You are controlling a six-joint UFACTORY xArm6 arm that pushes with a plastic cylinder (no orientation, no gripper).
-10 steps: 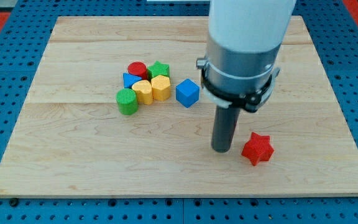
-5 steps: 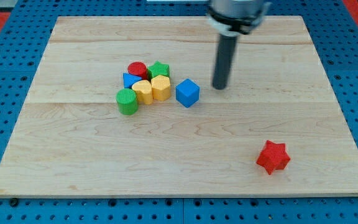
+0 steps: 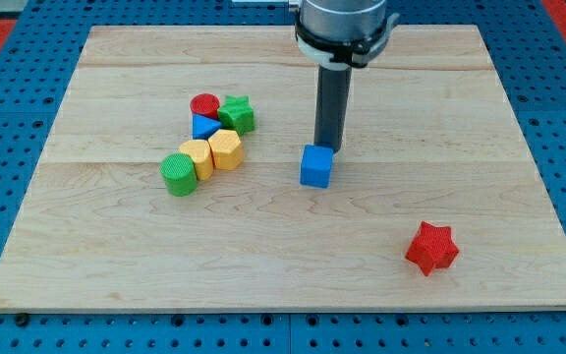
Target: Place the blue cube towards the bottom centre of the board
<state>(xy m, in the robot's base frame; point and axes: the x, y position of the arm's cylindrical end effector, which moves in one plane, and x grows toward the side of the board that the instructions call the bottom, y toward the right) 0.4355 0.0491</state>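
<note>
The blue cube (image 3: pixel 315 166) sits a little right of the board's middle. My tip (image 3: pixel 328 147) stands right behind it, at the cube's upper right corner, touching or almost touching it. The dark rod rises from there to the arm's grey collar at the view's top.
A cluster lies left of the cube: red cylinder (image 3: pixel 204 104), green star (image 3: pixel 236 114), blue triangular block (image 3: pixel 204 126), two yellow blocks (image 3: pixel 226 149) (image 3: pixel 197 157) and a green cylinder (image 3: pixel 177 174). A red star (image 3: pixel 431 248) rests at the lower right. The wooden board (image 3: pixel 116 265) lies on a blue pegboard.
My tip moved up the board, then left and down onto the blue cube, which slid right and down. The red star shifted right earlier. The cluster moved left.
</note>
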